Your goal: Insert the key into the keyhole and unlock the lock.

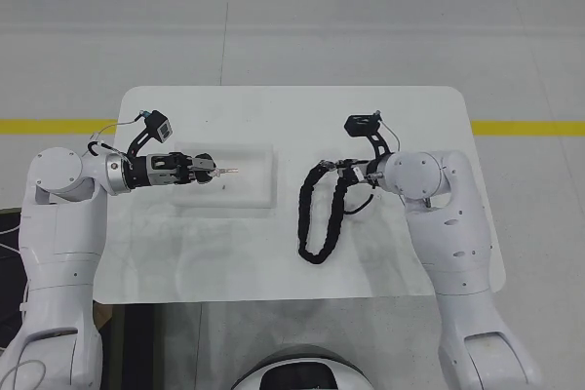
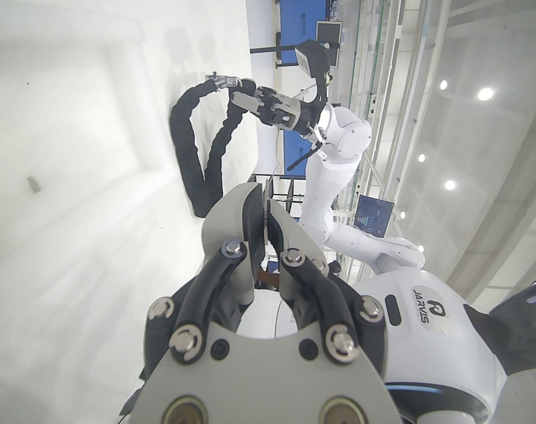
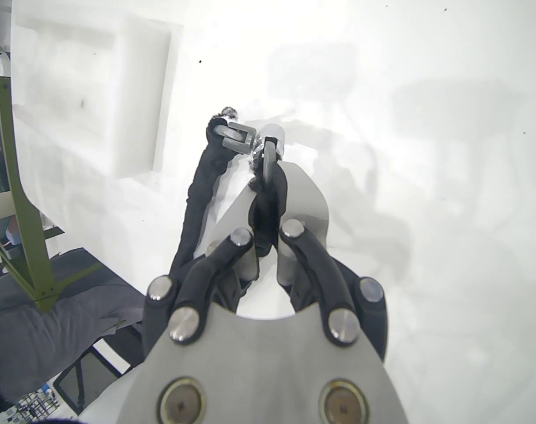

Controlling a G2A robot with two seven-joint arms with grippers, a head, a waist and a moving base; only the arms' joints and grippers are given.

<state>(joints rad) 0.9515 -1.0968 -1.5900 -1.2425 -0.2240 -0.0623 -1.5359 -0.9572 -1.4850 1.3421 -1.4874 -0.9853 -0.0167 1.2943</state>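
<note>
A black sleeved cable lock (image 1: 319, 216) lies in a loop on the white table, its metal head (image 3: 237, 136) lifted at one end. My right gripper (image 3: 270, 167) is shut on the lock just behind that head, also seen from across the table as the right gripper (image 2: 246, 96). My left gripper (image 1: 211, 170) hovers over the white foam tray (image 1: 258, 190), shut on a thin metal key (image 2: 266, 211) held edge-on between its pads. The key's tip (image 1: 234, 171) points toward the lock, roughly two or three hand's widths away from it.
The white foam tray (image 3: 140, 94) sits left of the table's centre, under my left arm. The lock's loop (image 2: 193, 152) trails toward the table's front. A yellow floor line (image 1: 39, 126) runs beneath the table.
</note>
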